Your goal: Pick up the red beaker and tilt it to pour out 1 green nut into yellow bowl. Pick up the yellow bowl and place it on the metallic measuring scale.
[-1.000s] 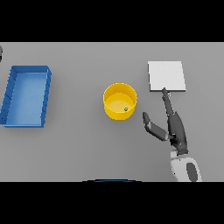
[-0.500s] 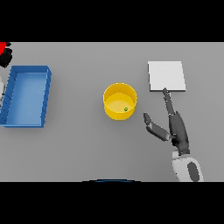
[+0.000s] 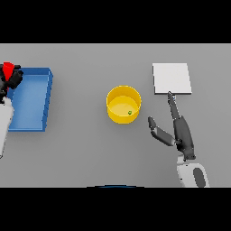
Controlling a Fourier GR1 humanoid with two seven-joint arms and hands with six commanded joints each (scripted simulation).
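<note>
At the far left edge, the left hand (image 3: 12, 77) shows dark, its fingers curled round the red beaker (image 3: 8, 69), of which only a small red part is visible above the hand. The white left arm runs down along the left edge below it. Hand and beaker sit over the far left corner of the blue tray (image 3: 46, 97), a rectangular bin that lies on the grey table (image 3: 81, 149) with its long side running near to far.

Well to the right of the tray, about mid-scene, stands the yellow bowl (image 3: 118, 118), upright. One green nut (image 3: 130, 113) lies inside it, toward its right wall. The bowl is well apart from the left hand and beaker.

Right of the bowl and a little nearer is the right hand (image 3: 181, 134), fingers straight and spread, holding nothing. Its thumb points left toward the bowl's near right side without touching it; a gap of bare table lies between them. Its longest finger reaches far, the tip at the near edge of the metallic measuring scale (image 3: 172, 77), a pale square plate lying flat, far and right of the bowl.
</note>
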